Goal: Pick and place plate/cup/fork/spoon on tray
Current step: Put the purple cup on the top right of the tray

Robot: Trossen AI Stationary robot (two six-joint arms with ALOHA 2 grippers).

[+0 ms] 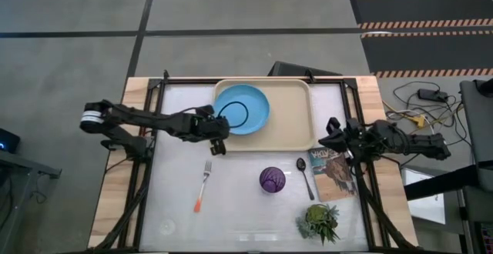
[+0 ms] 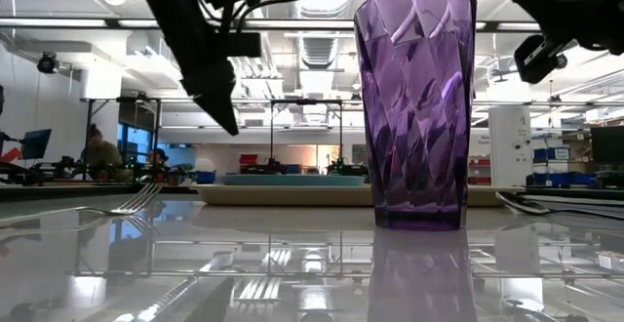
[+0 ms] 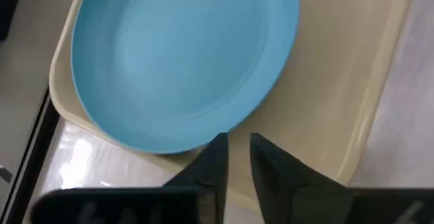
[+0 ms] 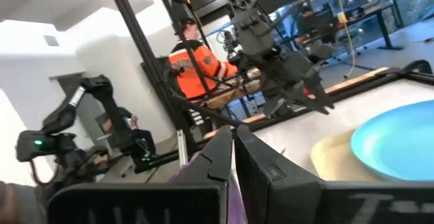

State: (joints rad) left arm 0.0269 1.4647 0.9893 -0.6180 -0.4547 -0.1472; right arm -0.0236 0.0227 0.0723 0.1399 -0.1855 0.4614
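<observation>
The glossy white surface [image 1: 177, 208] stood in a workshop hall where a person in an orange jacket [image 4: 195, 61] stood behind it, and the tray [image 1: 289, 123] lay along its far edge with the plate [image 1: 242, 108] in the tray's left end. The cup [image 1: 272, 179], spoon [image 1: 303, 175] and fork [image 1: 203, 183] lay toward the near edge. The left gripper [image 1: 218, 142] hung at the tray's near-left corner, its fingers [image 3: 211, 170] narrowly parted and empty; the right gripper [image 1: 333, 135] waited near the right edge, fingers [image 4: 218, 155] nearly together, empty.
</observation>
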